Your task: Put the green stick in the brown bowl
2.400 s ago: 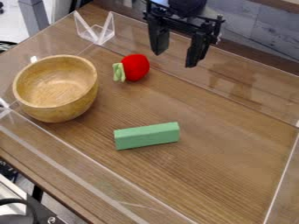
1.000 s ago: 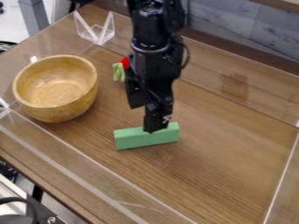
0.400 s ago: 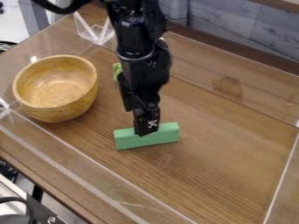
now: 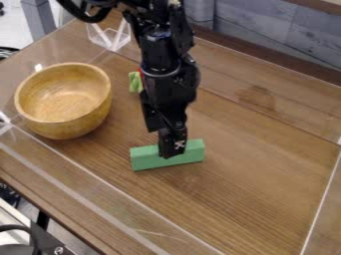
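fingers (image 4: 170,146): spread wide, pointing down over green stick (image 4: 150,156) | stick: flat matte bar on wood-grain table (image 4: 253,189) | brown bowl (image 4: 62,99): round, thick-walled wood, well left of fingers

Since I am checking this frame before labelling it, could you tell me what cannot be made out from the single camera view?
- Gripper: its body hides whether the fingertips touch the green stick.
- Green stick: its middle is covered by the gripper.
- Red toy fruit: only a sliver shows beside the arm.
- Brown bowl: its near inner wall is hidden by its own rim.
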Robot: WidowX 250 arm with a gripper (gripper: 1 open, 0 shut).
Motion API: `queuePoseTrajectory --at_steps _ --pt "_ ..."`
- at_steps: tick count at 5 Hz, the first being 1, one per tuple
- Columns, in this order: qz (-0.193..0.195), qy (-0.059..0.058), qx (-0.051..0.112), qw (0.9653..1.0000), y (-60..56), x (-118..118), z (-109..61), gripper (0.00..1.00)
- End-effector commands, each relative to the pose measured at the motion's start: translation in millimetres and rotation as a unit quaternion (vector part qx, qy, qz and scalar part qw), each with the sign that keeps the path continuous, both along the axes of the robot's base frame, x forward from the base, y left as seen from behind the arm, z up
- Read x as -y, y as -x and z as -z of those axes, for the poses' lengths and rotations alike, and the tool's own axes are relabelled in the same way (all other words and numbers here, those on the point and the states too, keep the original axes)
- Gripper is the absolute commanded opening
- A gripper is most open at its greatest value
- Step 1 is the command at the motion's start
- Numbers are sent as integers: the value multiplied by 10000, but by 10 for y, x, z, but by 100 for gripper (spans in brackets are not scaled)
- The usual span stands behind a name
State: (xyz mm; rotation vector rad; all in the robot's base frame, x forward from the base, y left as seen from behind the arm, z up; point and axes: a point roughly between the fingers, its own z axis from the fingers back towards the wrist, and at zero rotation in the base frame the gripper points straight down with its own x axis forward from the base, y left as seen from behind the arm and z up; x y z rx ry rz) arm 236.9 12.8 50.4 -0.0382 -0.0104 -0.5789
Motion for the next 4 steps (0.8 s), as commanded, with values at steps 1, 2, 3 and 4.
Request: queuePoseTrajectory --at_steps 1,2,3,4 --pt "37 9 197 9998 -76 19 -7 100" --pt "14 20 143 9999 -46 31 81 100" --pt "66 34 104 9999 -29 149 111 0" --pt "44 99 114 9999 -6 212 75 100"
